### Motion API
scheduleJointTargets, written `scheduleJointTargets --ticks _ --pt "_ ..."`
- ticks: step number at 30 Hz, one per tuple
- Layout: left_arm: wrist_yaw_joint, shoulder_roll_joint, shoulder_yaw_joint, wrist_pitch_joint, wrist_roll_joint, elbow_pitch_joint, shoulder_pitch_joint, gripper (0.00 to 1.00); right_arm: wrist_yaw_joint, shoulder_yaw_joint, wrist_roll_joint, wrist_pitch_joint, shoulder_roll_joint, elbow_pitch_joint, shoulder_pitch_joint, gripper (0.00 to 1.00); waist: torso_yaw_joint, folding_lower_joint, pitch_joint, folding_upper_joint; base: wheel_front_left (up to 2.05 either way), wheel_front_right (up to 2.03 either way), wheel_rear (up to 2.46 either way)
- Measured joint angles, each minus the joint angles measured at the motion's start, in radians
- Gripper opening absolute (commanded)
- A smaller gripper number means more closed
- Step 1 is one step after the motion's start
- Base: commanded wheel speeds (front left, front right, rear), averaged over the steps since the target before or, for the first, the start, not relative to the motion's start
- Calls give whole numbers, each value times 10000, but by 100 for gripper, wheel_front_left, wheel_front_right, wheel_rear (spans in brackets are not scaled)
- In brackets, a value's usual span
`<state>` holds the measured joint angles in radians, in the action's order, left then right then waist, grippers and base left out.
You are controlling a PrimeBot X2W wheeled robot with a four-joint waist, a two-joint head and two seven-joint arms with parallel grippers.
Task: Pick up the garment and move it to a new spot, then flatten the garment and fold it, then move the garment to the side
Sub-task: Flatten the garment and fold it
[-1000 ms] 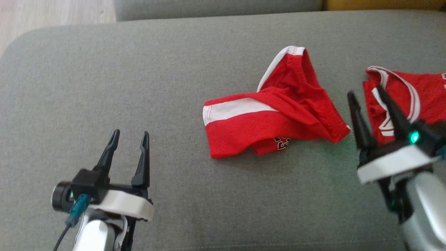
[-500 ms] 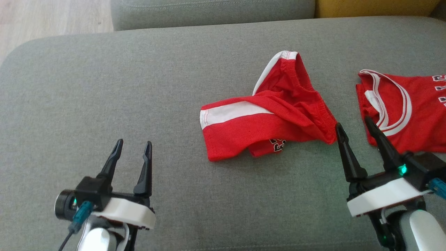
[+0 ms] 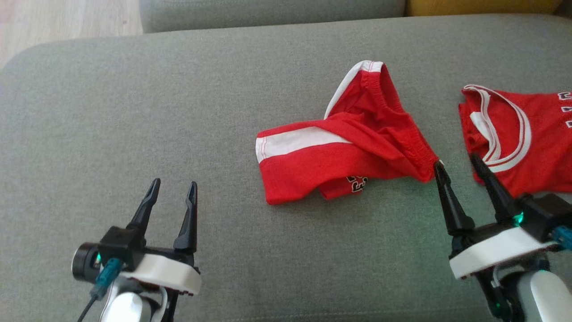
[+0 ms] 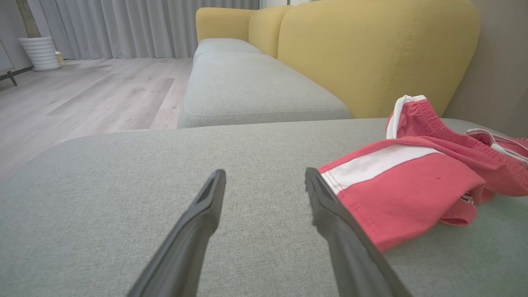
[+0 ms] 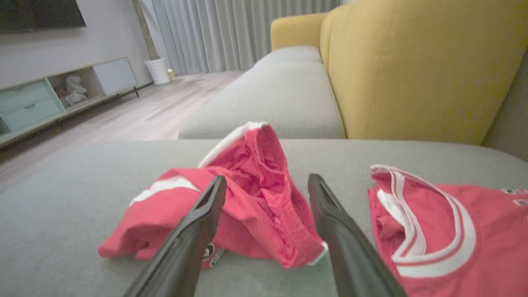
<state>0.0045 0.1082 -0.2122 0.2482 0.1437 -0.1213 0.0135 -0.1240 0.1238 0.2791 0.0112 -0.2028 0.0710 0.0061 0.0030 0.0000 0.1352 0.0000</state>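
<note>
Grey cushion (image 3: 134, 112) bears red shorts (image 3: 330, 161); right wrist view adds a cabinet (image 5: 29, 105).

A grey sofa cushion (image 3: 134, 112) bears crumpled red shorts (image 3: 313, 167) and, apparently, a red jersey (image 3: 545, 152) beside them.

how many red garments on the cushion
2: crumpled red shorts near the middle of the cushion; red jersey to their right, cut off by the picture's edge, so more may lie beyond.

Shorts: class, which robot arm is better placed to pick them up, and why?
Right. The right gripper, open, points at the shorts with a fingertip beside their corner; the left gripper, also open, hangs well apart over bare cushion.
</note>
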Motion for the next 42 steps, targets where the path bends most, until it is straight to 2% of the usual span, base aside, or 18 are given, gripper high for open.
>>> scheduleJointTargets --ticks 10,21,22,23,28,33,37,42 --pt "-12 2 -140 0 0 40 482 100 0 -2 514 959 -988 -1530 -706 100 214 0 601 0 0 0 0" --pt "-15 -130 -270 13 0 -98 1177 100 0 1505 974 2276 -2031 -2512 -2070 100 446 1 1417 0 0 0 0" --pt "-19 -140 -274 13 0 -98 1201 100 0 1639 1083 2380 -2138 -2546 -2123 40 456 1 1444 0 0 0 0" --pt "-46 -142 -272 13 0 -98 1215 100 0 1795 1164 2441 -2255 -2566 -2173 0 463 1 1460 0 0 0 0" --pt "-46 -148 -245 13 0 -88 1225 100 0 2196 1695 2499 -2604 -2336 -2391 0 403 1 1500 0 0 0 0" --pt "-44 -140 -40 15 0 -82 1224 100 0 2263 2499 2157 -2656 -1421 -2416 0 192 1 1404 0 0 0 0" --pt "-46 -140 -31 15 -2 -71 1218 100 0 1935 3793 2075 -2357 -562 -2330 0 74 0 1228 0 0 0 0" --pt "-56 -132 -23 46 -2 -50 1179 100 0 1129 5808 2077 -1628 153 -1934 0 5 0 1068 0 0 0 0"
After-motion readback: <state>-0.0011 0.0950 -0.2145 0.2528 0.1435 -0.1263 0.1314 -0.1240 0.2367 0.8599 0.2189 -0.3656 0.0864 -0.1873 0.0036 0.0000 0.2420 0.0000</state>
